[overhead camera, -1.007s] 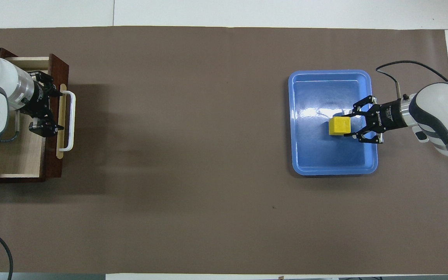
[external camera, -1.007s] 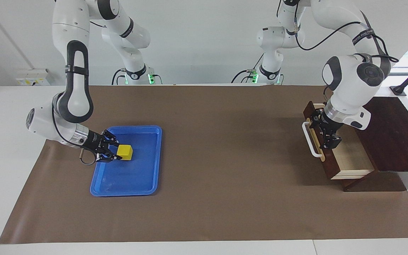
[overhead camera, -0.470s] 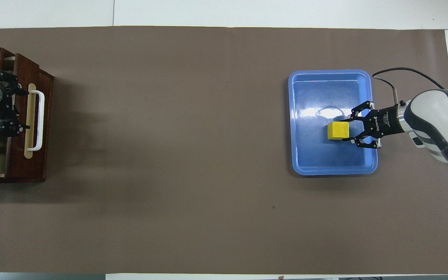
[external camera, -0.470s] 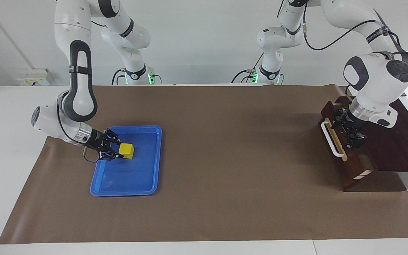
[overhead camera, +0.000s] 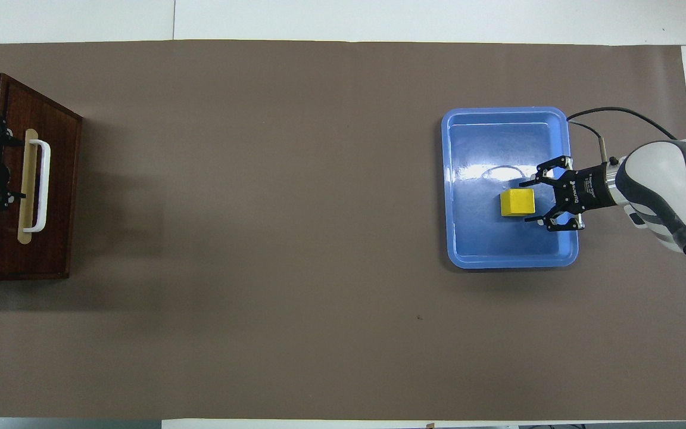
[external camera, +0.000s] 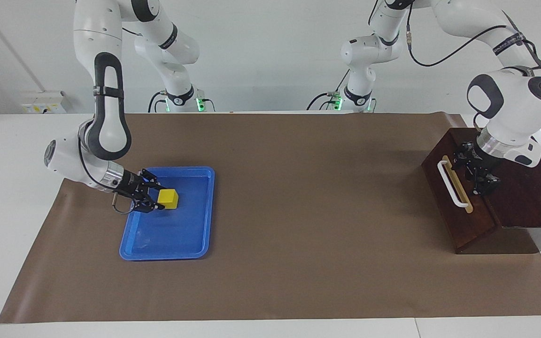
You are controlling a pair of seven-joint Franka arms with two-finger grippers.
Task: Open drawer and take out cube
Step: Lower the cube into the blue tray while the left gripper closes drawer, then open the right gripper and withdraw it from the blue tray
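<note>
In the overhead view's right half, the yellow cube [overhead camera: 517,202] sits in the blue tray [overhead camera: 498,253], with the right gripper [overhead camera: 529,201] spread just around its arm-side edge, tips apart. At the left edge, the left gripper [overhead camera: 14,168] hangs released over the shut drawer [overhead camera: 45,238], beside its white handle [overhead camera: 41,186]. Bare brown mat [overhead camera: 295,238] fills the centre.

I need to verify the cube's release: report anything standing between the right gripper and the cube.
Nothing visible stands between them. The right gripper is open, its fingertips either side of the cube at its edge toward the right arm's end of the table. The cube sits in the blue tray. Contact cannot be told.
</note>
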